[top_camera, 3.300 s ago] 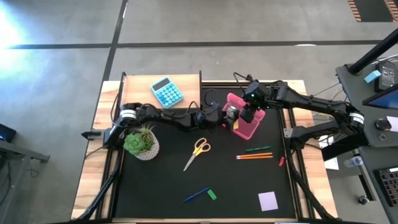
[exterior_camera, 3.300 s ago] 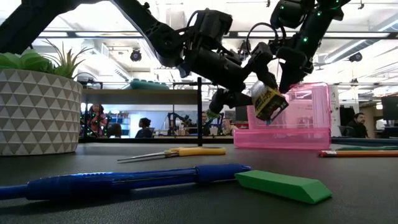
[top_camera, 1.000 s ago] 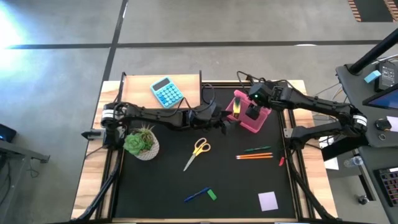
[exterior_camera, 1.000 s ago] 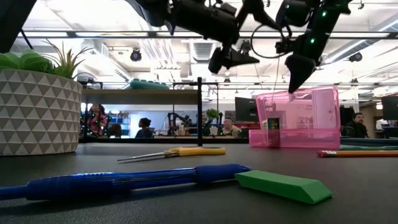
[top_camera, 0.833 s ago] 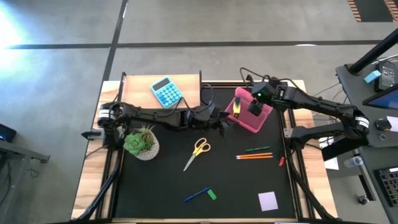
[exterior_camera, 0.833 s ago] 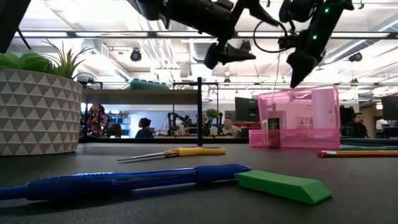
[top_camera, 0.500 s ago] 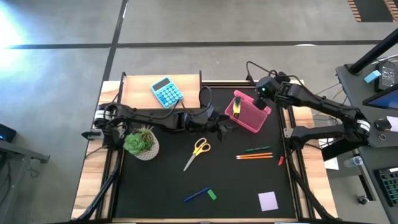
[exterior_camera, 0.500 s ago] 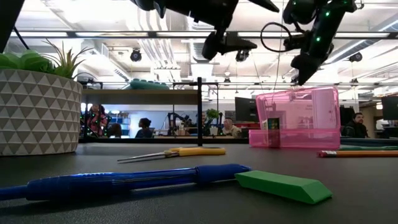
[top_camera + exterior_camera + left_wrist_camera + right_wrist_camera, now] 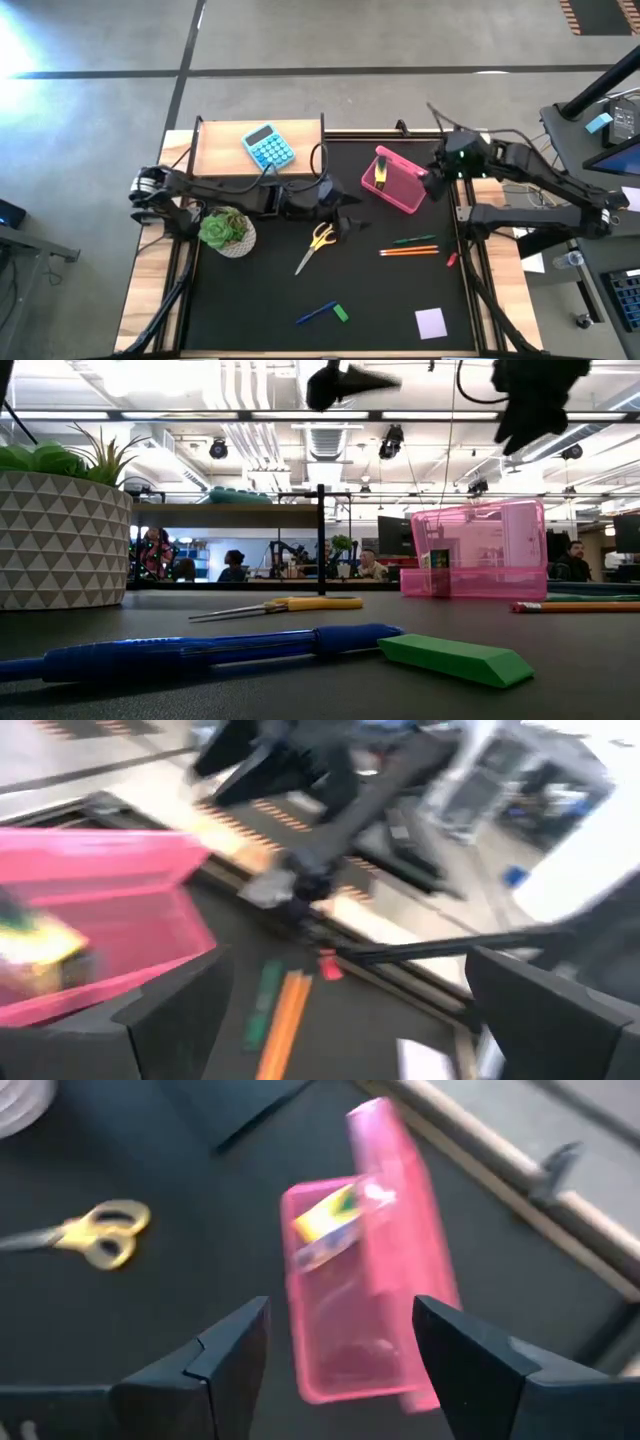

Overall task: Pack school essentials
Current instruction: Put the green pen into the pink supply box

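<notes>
Open case (image 9: 395, 180) at mat's (image 9: 260, 290) back right, small box (image 9: 380, 172) inside at its left end. Scissors (image 9: 318, 243) mid-mat, left of pencils (image 9: 408, 246). Pen (image 9: 316, 313) and eraser (image 9: 340, 313) side by side toward front. Note pad (image 9: 431, 322) front right. Plant (image 9: 226, 231) far left; calculator (image 9: 268, 148) behind it on board (image 9: 225, 150).

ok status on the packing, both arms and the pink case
Left end effector open, above scissors. Right end effector open, beside pink case. Yellow box in the case. Nothing blocking.
</notes>
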Robot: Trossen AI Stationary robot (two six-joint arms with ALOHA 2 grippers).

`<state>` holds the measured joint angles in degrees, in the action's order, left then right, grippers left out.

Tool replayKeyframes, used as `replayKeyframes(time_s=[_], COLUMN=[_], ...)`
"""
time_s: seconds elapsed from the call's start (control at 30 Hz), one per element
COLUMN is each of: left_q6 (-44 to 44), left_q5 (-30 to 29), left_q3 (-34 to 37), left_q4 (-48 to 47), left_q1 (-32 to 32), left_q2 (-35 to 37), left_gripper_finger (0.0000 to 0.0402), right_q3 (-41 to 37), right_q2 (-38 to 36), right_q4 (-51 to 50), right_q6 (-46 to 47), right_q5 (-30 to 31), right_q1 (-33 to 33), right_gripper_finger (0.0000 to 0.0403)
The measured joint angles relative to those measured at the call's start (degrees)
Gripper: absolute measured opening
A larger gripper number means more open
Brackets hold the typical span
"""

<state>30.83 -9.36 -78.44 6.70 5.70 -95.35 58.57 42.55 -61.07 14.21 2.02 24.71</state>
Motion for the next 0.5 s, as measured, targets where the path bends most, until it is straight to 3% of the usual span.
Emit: replayKeyframes(time_s=[0.27,0.5], left_q6=[-0.2,0.2], left_q5=[13.1,17.9], left_q3=[3.6,4.0], left_q4=[0.3,-0.6], left_q1=[2.9,5.0], left_q2=[5.5,6.3], left_gripper_finger=[0.0380,0.0380], right_q3=[-7.5,-10.2], right_q2=[-3.0,2.4], right_q4=[0.0,0.3], right_q6=[10.0,11.7], right_q5=[-1.0,1.0], right_q1=[-17.3,-31.6], right_gripper_finger=[0.0235,0.0235])
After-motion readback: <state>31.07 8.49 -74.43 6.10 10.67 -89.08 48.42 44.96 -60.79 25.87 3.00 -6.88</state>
